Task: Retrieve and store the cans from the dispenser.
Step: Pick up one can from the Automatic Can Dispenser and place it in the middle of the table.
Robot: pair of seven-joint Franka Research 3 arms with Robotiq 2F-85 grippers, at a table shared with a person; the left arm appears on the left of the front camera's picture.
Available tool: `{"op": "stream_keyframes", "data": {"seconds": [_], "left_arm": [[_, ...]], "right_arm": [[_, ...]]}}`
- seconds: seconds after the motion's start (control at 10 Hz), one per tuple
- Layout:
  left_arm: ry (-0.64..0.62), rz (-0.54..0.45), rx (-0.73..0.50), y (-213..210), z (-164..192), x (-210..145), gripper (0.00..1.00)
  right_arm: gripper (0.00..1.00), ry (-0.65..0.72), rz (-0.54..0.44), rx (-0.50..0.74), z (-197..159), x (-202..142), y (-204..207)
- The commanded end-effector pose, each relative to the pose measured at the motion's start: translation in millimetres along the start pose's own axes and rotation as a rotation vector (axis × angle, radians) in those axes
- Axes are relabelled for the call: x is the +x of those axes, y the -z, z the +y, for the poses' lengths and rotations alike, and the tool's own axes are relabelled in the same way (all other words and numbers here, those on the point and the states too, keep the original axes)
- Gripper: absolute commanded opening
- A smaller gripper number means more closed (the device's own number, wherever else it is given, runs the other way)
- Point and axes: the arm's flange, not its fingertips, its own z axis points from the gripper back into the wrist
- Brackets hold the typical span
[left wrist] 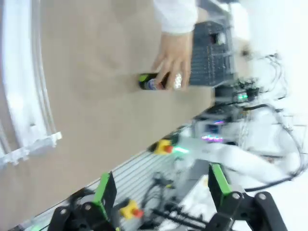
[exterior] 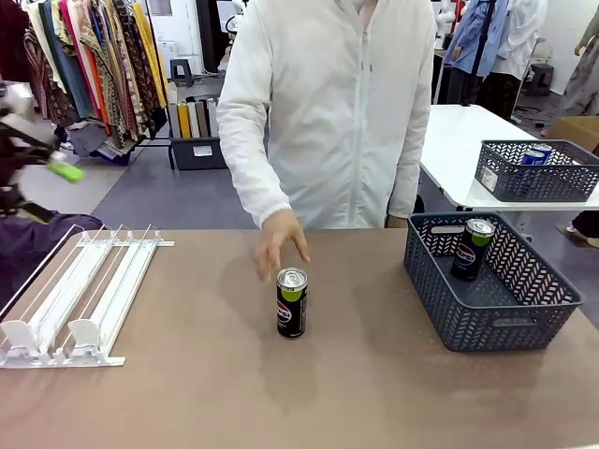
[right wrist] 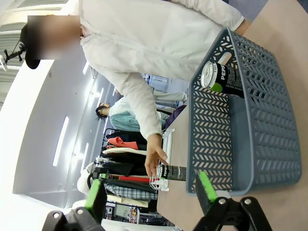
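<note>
A black can with a green top (exterior: 292,302) stands upright mid-table, and the person's hand (exterior: 279,241) hovers just behind it, fingers spread. The left wrist view has the same can (left wrist: 154,83) partly under that hand (left wrist: 173,60). A second black can (exterior: 473,248) leans inside the dark grey basket (exterior: 440,309) at the right. The white dispenser (exterior: 80,299) lies at the table's left with bare lanes. My left gripper (left wrist: 162,185) is open, raised and blurred at the far left (exterior: 56,168). My right gripper (right wrist: 151,192) is open beside the basket (right wrist: 269,120).
On a white table behind the person's side stands another grey basket (exterior: 538,173) with a blue can (exterior: 535,156) in it. The person in a white jacket (exterior: 337,112) stands at the table's far edge. Brown tabletop lies bare but for the one can between the dispenser and the basket.
</note>
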Motion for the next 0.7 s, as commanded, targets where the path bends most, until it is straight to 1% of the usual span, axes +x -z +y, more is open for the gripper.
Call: {"op": "stream_keyframes", "data": {"seconds": [0.0, 0.1, 0.2, 0.3, 0.4, 0.5, 0.6], "left_arm": [[-0.068, -0.092, -0.342, -16.9, 61.2, -7.9, 1.0], [-0.102, -0.167, -0.467, -29.6, 96.5, -19.7, 1.0], [-0.152, -0.202, -0.513, -33.6, 117.2, -30.8, 1.0], [-0.167, -0.193, -0.539, -31.6, 128.9, -35.8, 1.0], [-0.172, -0.177, -0.526, -26.1, 134.2, -31.3, 1.0], [-0.18, -0.207, -0.501, -42.4, 132.0, -41.8, 1.0], [-0.18, -0.207, -0.501, -42.4, 132.0, -41.8, 1.0]], "right_arm": [[1.0, 0.007, 0.007, 0.002, 4.0, -1.1, -0.7], [1.0, 0.007, 0.007, 0.002, 4.0, -1.1, -0.7], [1.0, 0.007, 0.007, 0.002, 4.0, -1.1, -0.7], [1.0, 0.007, 0.007, 0.002, 4.0, -1.1, -0.7], [1.0, 0.007, 0.007, 0.002, 4.0, -1.1, -0.7], [1.0, 0.007, 0.007, 0.002, 4.0, -1.1, -0.7], [1.0, 0.007, 0.007, 0.002, 4.0, -1.1, -0.7]]}}
